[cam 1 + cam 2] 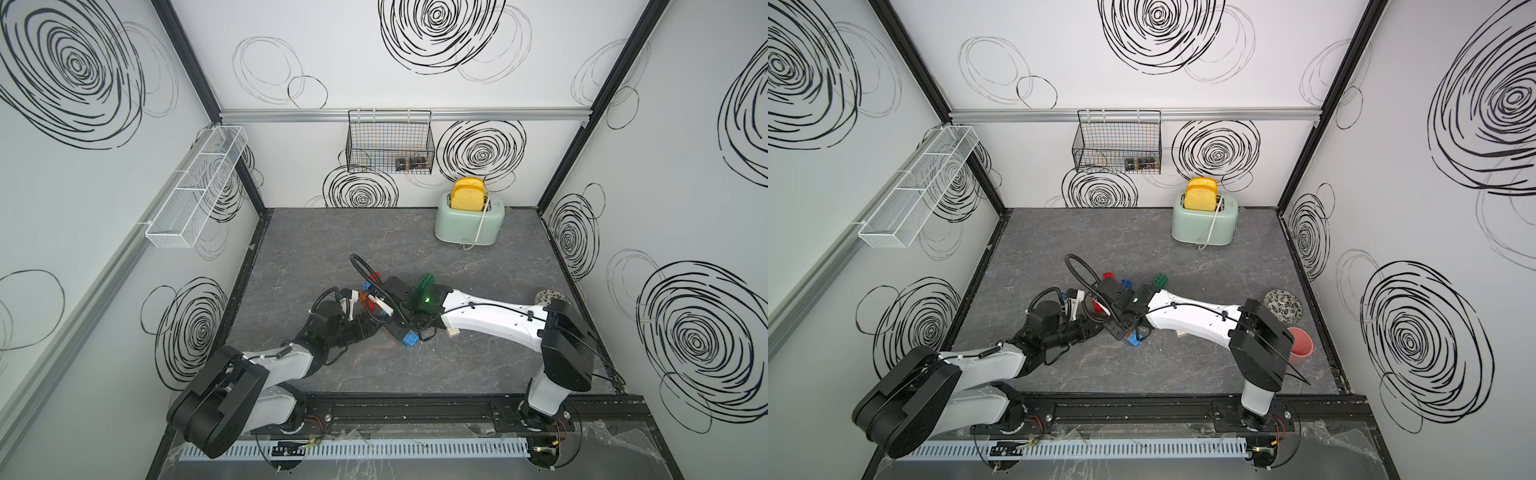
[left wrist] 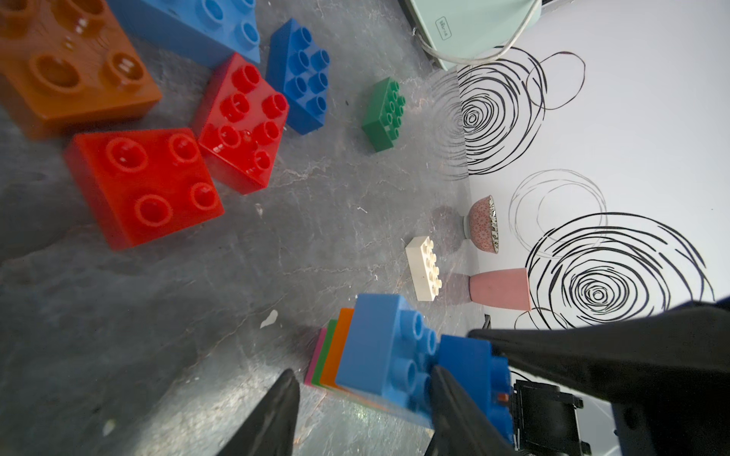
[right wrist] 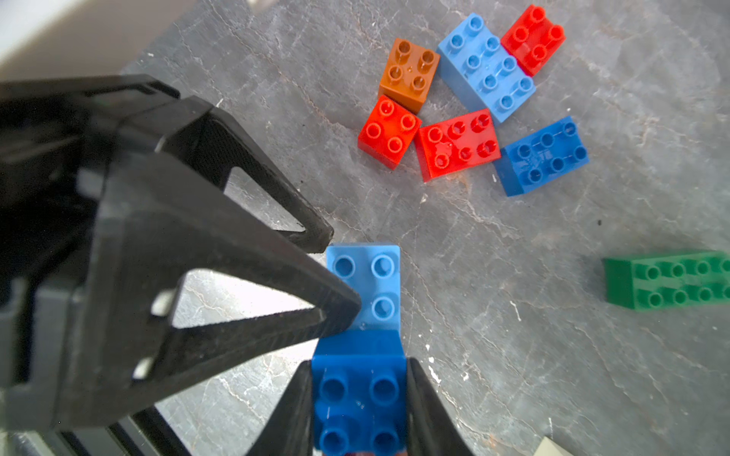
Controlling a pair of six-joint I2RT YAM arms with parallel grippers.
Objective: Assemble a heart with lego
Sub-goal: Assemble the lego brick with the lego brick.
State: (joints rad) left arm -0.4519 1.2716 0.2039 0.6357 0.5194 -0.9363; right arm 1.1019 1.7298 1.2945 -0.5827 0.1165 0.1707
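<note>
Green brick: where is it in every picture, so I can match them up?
In a top view: green brick just behind the right arm.
In a top view: green brick again behind that arm.
Left wrist: green brick beside the dark blue six-stud brick, toward the toaster.
Right wrist: green brick alone, cut by the picture's edge.
Landmark: the toaster, missing only from the right wrist view.

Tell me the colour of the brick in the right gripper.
The brick is dark blue, clearest in the right wrist view.
</note>
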